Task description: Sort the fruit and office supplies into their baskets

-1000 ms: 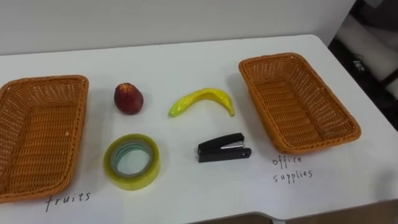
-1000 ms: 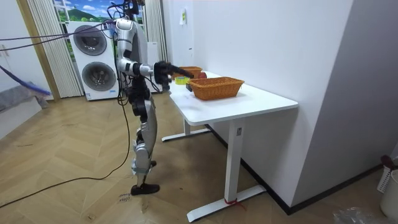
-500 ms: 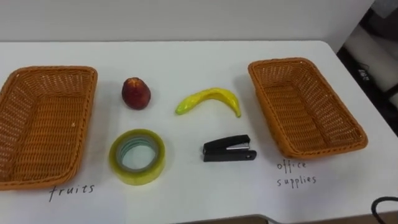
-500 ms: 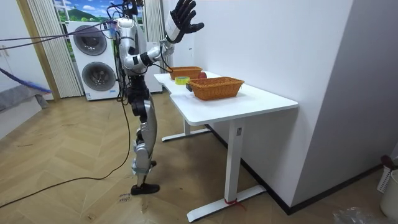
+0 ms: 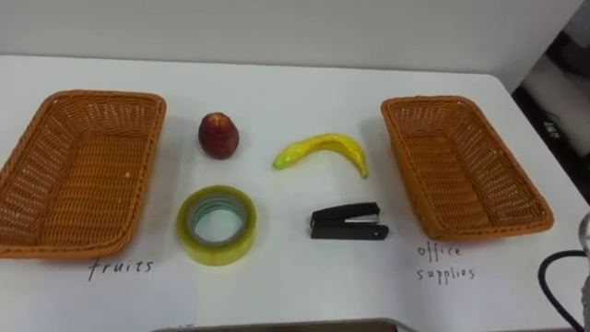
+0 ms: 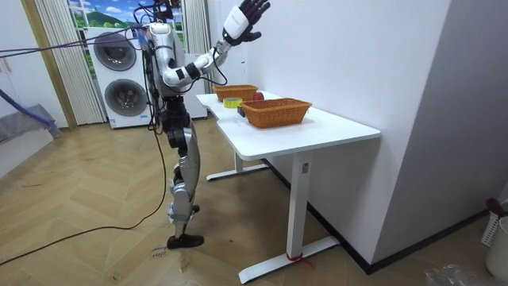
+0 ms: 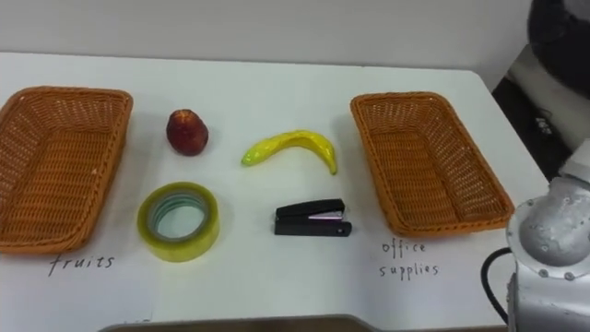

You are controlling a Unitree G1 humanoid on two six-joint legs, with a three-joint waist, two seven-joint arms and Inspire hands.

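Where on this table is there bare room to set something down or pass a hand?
Bare: the far strip of the table behind the red fruit and banana. The left basket and right basket are empty. Crowded: the middle, where the tape roll and stapler lie in front of the fruit.

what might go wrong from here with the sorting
1. The right hand is raised high with open fingers; its long way down could clip the office supplies basket rim.
2. The banana lies close behind the stapler, so a reach for one may nudge the other.
3. The apple may roll if bumped.
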